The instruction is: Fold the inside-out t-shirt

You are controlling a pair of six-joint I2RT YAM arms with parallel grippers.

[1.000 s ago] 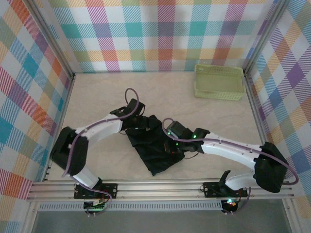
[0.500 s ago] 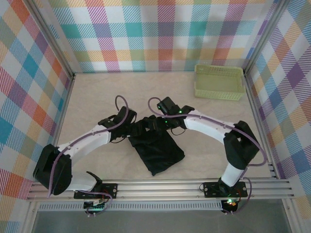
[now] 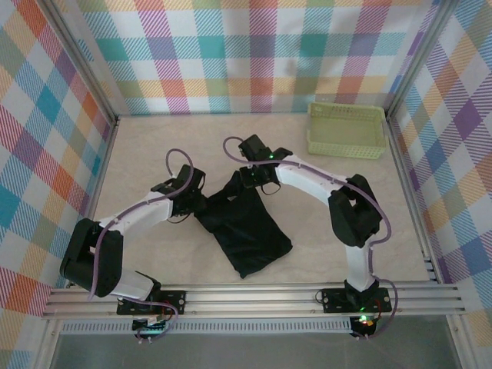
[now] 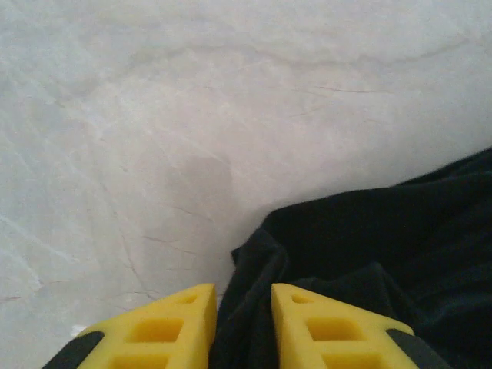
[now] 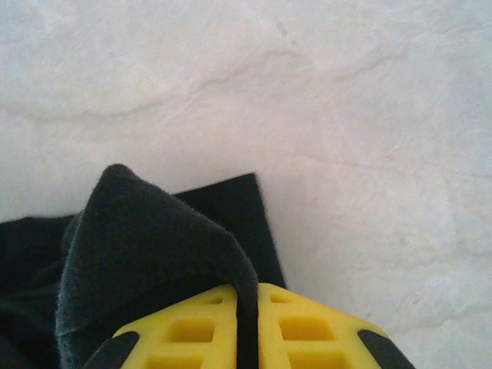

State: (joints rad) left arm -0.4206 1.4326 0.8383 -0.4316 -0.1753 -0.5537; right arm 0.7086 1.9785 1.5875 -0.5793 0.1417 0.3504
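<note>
2 pinches: left gripper (image 4: 243,300) and right gripper (image 5: 247,300) each clamp the soft, limp t-shirt (image 3: 247,234) at its far edge.

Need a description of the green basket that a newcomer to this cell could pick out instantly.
Find the pale marble-look table boxed in by plaid walls and go to its far right corner. The basket sits there: low, rectangular, pale green plastic with perforated sides. Its neighbour, the black t-shirt, is dark soft fabric lying mid-table, so colour and rigid shape settle it.
</note>
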